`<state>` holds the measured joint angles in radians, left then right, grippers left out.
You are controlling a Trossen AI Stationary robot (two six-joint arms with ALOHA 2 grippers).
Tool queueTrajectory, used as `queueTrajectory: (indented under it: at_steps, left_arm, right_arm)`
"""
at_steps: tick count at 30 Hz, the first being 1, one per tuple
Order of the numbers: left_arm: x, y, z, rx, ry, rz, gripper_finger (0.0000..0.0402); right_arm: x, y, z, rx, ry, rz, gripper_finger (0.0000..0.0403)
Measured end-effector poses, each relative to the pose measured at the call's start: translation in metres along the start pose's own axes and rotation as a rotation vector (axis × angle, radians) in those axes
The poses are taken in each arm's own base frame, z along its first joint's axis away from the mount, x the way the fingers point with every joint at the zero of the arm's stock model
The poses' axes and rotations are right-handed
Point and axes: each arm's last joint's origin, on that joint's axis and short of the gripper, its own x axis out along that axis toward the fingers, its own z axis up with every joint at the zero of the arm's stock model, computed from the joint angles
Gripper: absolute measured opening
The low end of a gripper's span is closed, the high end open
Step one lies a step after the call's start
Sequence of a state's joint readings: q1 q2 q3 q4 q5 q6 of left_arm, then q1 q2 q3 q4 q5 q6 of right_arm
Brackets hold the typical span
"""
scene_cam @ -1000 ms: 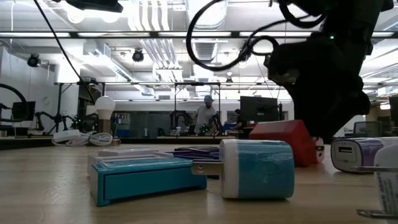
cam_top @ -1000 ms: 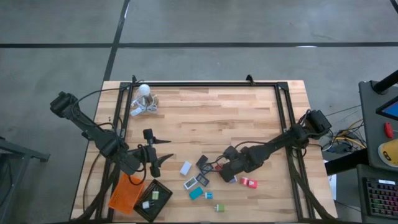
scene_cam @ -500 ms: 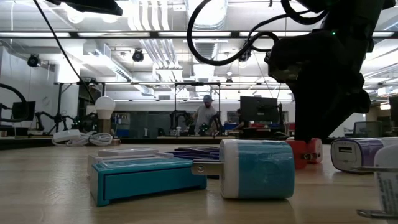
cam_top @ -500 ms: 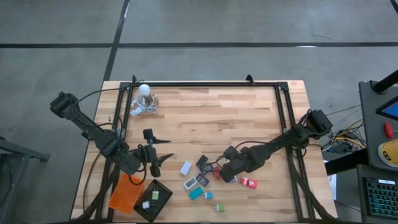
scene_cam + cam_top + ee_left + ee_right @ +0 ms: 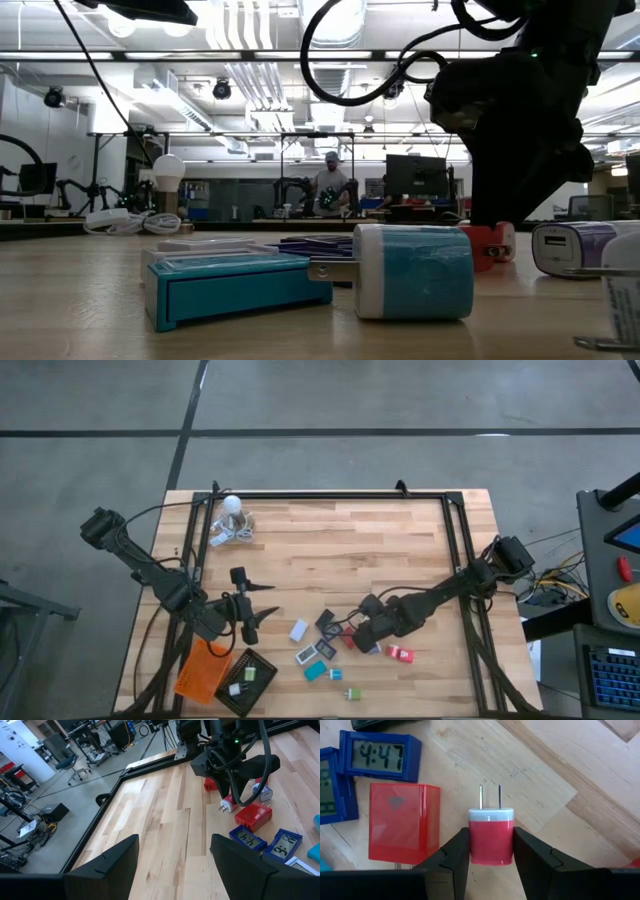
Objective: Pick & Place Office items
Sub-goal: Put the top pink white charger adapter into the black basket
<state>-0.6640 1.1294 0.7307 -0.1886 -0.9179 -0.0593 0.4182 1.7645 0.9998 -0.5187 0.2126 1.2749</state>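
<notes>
Our right hand (image 5: 491, 851) reaching low toward mid-surface, fingers (image 5: 451, 855) closed on a red plug (image 5: 491, 835) — prongs pointing away from the wrist, our left hand (image 5: 172, 865) hovering near the left edge — fingers spread wide

- Wooden table (image 5: 340, 550): we see bare planks across its middle.
- Orange tray (image 5: 203, 672) at 7 o'clock, touching the black tray (image 5: 262, 678).
- White bulb (image 5: 232, 504) with coiled cord (image 5: 236, 532) at 11 o'clock.
- We note a person (image 5: 330, 187) standing in the room beyond.
</notes>
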Motion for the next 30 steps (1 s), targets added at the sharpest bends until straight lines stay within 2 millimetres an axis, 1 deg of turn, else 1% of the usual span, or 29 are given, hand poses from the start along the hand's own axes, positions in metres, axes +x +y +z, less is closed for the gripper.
queueTrajectory:
  at_steps: [4, 8, 10, 14, 18, 25, 30]
  left_arm:
    - [0.0, 0.0, 0.0, 0.0, 0.0, -0.001, 0.0252]
    - [0.0, 0.0, 0.0, 0.0, 0.0, -0.001, 0.0252]
    - [0.0, 0.0, 0.0, 0.0, 0.0, -0.001, 0.0252]
    - [0.0, 0.0, 0.0, -0.001, -0.001, 0.0, 0.0252]
    - [0.0, 0.0, 0.0, -0.001, 0.0, 0.0, 0.0252]
    - [-0.001, 0.001, 0.001, -0.004, -0.004, 0.009, 0.0252]
    - [-0.004, 0.006, 0.003, -0.023, -0.019, 0.018, 0.0252]
  right_arm:
    - [0.003, 0.002, 0.0, -0.069, -0.001, 0.003, 0.0123]
    - [-0.002, 0.006, 0.003, -0.107, -0.007, 0.014, 0.0121]
    - [-0.007, 0.009, 0.005, -0.138, -0.018, 0.024, 0.0123]
    - [-0.025, 0.021, 0.014, -0.172, -0.062, 0.093, 0.0126]
    - [-0.035, 0.028, 0.02, -0.21, -0.098, 0.088, 0.0125]
    - [-0.054, 0.052, 0.032, -0.322, -0.184, 0.214, 0.0124]
    - [-0.06, 0.067, 0.038, -0.42, -0.273, 0.349, 0.0125]
